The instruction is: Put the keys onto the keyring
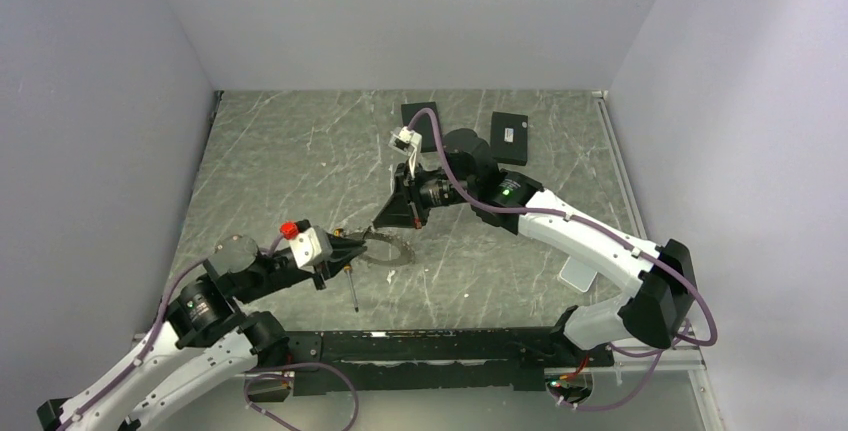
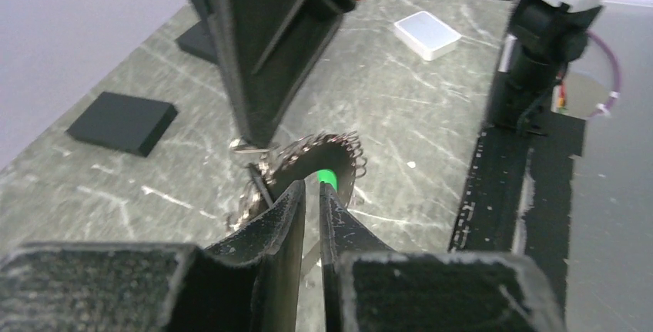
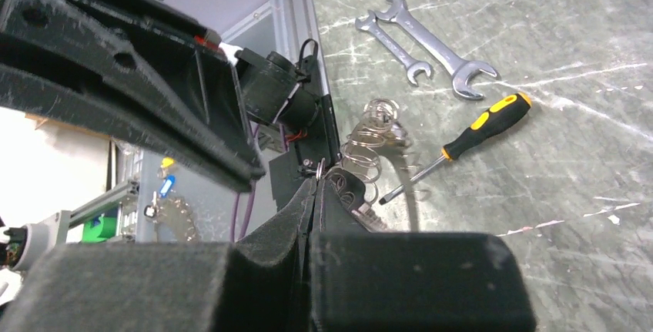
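The keyring is mid-bench, with its keys half hidden. The right end effector is closed. The left end effector shows a thin gap; I can't tell its grip. The black box has a label too tiny to read.

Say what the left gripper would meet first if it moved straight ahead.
Probably the keyring and its keys, just past the left gripper; the right gripper is close behind, depth unclear.

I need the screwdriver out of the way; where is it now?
In the right wrist view, the screwdriver lies flat on the table right of the keyring, just below the two wrenches.
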Available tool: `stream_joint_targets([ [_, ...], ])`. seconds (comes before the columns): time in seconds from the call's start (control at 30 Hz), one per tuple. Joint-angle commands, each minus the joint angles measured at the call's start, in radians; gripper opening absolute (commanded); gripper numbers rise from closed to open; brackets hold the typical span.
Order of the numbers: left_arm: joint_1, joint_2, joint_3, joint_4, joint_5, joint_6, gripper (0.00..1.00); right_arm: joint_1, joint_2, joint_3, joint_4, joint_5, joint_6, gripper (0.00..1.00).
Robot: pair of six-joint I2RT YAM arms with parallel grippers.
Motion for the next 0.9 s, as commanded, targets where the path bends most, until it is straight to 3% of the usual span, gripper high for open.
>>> stream_joint_targets([
  [0.0, -0.003, 0.018, -0.023, 0.083, 0.19, -0.034, 0.18, -0.001, -0.033, 0.039, 0.058, 0.018, 0.015, 0.0],
  [0.13, -0.003, 0.094, -0.017, 0.087, 0.232, -0.034, 0.17, -0.001, -0.041, 0.04, 0.069, 0.021, 0.025, 0.0],
  [0.27, -0.004, 0.127, -0.031, 0.115, 0.106, -0.048, 0.12, -0.001, -0.049, 0.031, 0.09, -0.017, 0.025, 0.0],
  [0.33, -0.004, 0.127, -0.055, 0.152, 0.028, -0.063, 0.1, -0.001, -0.054, 0.023, 0.104, -0.029, 0.027, 0.0],
  [0.87, -0.003, 0.024, -0.144, 0.275, -0.124, -0.081, 0.14, -0.012, -0.082, -0.001, 0.142, -0.082, 0.029, 0.0],
])
